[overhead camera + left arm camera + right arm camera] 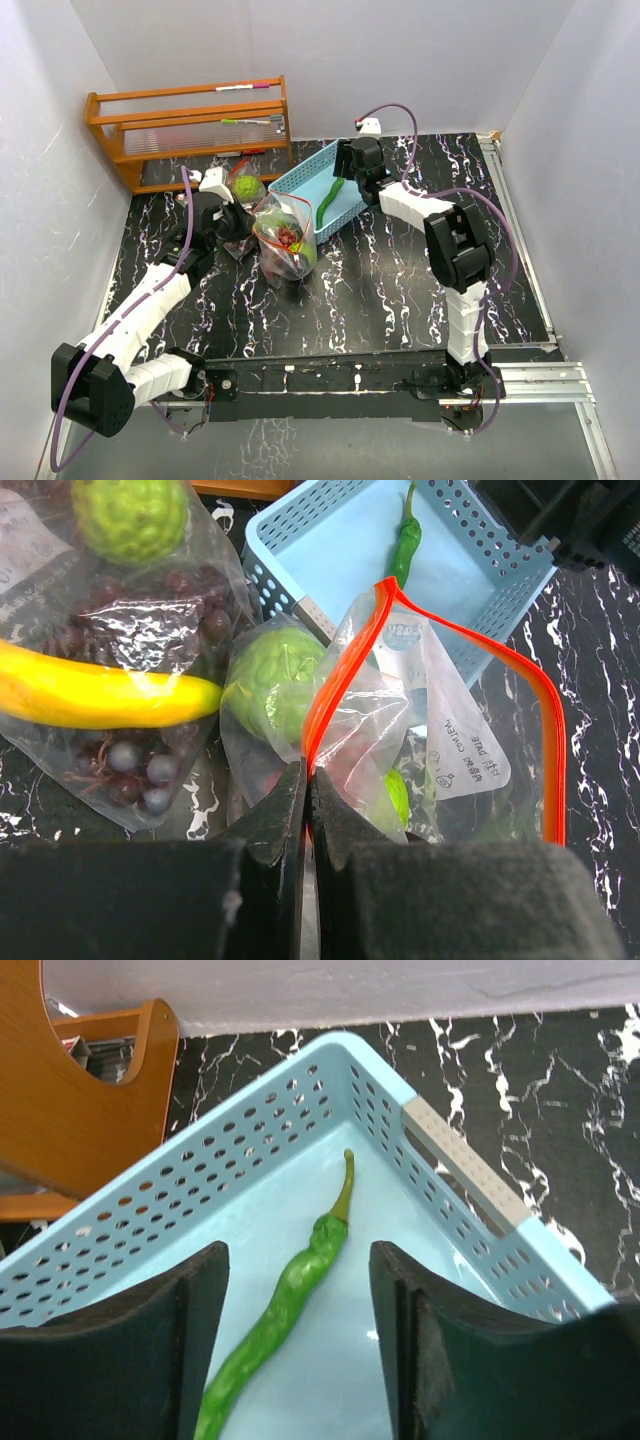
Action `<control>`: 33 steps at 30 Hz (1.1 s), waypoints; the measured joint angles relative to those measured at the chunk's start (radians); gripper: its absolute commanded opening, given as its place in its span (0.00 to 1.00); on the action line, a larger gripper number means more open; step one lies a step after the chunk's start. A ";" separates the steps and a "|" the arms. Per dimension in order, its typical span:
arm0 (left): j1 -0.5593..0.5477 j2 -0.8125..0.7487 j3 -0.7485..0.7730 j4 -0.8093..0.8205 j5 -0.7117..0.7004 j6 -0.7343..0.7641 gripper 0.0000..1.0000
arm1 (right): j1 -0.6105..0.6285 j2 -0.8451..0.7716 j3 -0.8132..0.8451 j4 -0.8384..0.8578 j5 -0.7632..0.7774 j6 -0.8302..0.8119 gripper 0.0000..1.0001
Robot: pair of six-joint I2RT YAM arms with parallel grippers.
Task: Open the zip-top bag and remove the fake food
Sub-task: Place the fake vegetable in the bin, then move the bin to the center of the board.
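My worktop (380, 290) is black with white veining, a marble-look surface.

The zip-top bag (375, 715) is clear, crinkled film with an orange-red zip strip (340, 670) along the mouth and a white printed label (455, 750) on one side. The mouth gapes in a tall loop. Inside is a bumpy lime-green ball (268, 680), round with pebbled skin. There is also something reddish lower down that I cannot make out through the creases. The bag stands on the worktop just beside the near corner of the basket (250, 1110).

My left gripper (307, 780) has its black jaws pressed together, pinching the zip strip at the left side of the mouth.

A second bag (150, 620) of the same clear film lies on the worktop to the left. It holds a smooth, curved yellow banana (100, 692) lying across dark purple grapes (135, 770), which are small glossy beads in a cluster. A bumpy green ball (130, 515) sits at its far end.

The basket is light-blue plastic and rectangular, with walls pierced by rows of oval holes and a smooth floor. On the floor lies a long green pepper (290, 1305), thin, wavy and glossy, with a curved stem.

My right gripper (297, 1270) is over the basket with its jaws spread wide, holding nothing. The pepper lies between them and touches neither, as far as I can see.

An orange-brown wooden rack (190, 125) with slats stands at the far left of the worktop, behind the bags.
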 measured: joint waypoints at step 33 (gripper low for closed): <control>0.001 0.017 -0.011 0.045 0.014 0.000 0.00 | -0.145 -0.130 -0.248 -0.236 -0.146 0.114 0.34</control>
